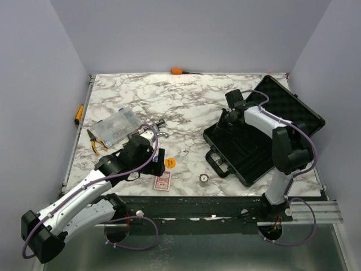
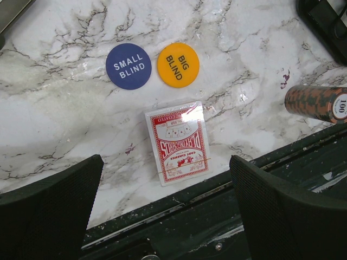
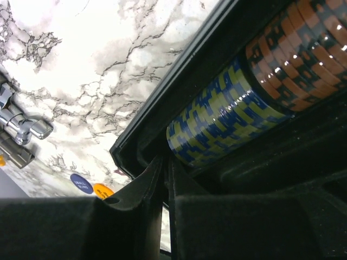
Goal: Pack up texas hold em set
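The black case (image 1: 293, 121) lies open at the right, its lid tilted back. A row of blue-yellow chips (image 3: 217, 122) and orange chips (image 3: 295, 57) lies in a slot of the case. My right gripper (image 1: 230, 117) is inside the case's far left end, its tips (image 3: 167, 176) shut beside the blue-yellow chips with nothing held. My left gripper (image 2: 168, 208) is open and empty, above the table's near edge just short of the red-backed card deck (image 2: 176, 142). The blue disc (image 2: 128, 66), orange disc (image 2: 178, 64) and a small chip stack (image 2: 320, 103) lie beyond it.
A clear plastic box (image 1: 115, 125), orange-handled pliers (image 1: 95, 142) and a grey metal clamp (image 1: 159, 127) lie at the left behind my left arm. An orange screwdriver (image 1: 177, 71) lies at the far edge. The case handle (image 1: 216, 162) points toward the chip stack (image 1: 203, 178).
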`<state>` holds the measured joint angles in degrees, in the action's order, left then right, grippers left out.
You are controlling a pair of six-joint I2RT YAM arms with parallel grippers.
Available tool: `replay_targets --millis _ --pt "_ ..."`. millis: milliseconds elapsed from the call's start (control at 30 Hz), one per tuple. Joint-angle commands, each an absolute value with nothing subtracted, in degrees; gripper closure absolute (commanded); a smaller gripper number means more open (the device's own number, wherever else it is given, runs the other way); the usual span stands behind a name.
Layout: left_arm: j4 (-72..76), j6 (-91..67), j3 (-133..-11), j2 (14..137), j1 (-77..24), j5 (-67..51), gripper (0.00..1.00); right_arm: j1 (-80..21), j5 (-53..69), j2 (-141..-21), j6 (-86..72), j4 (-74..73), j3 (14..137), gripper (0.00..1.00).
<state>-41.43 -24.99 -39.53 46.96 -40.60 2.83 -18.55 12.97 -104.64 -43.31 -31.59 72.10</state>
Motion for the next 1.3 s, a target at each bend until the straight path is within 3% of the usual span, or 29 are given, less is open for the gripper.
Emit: replay_targets --millis 0,467,667,900,1100,1267 --pt "-41.4 -24.61 -40.96 47.37 -40.39 2.37 0.02 -18.63 8.03 -106.99 -41.34 -32.92 74.88 0.89" --pt "-41.65 -24.79 -41.17 47.97 -40.43 2.56 0.02 -18.6 0.3 -108.87 -38.95 -37.59 78.38 0.9" --pt "-41.56 -24.61 -41.14 48.66 -40.39 1.78 0.02 -18.56 5.62 -106.11 -36.29 -34.97 78.43 0.87" --pt "-41.57 -24.35 -41.33 49.83 -40.43 1.08 0.02 -18.59 13.19 -101.12 -34.09 -32.69 79.46 0.58" --pt "-41.53 -24.3 -41.31 49.41 -40.42 1.08 0.02 -18.63 13.63 -96.32 -32.17 -35.74 81.44 0.25" --pt "-41.22 -23.94 -41.33 49.2 -40.4 0.32 0.02 -18.62 13.97 -90.64 -31.31 -37.79 80.7 0.11"
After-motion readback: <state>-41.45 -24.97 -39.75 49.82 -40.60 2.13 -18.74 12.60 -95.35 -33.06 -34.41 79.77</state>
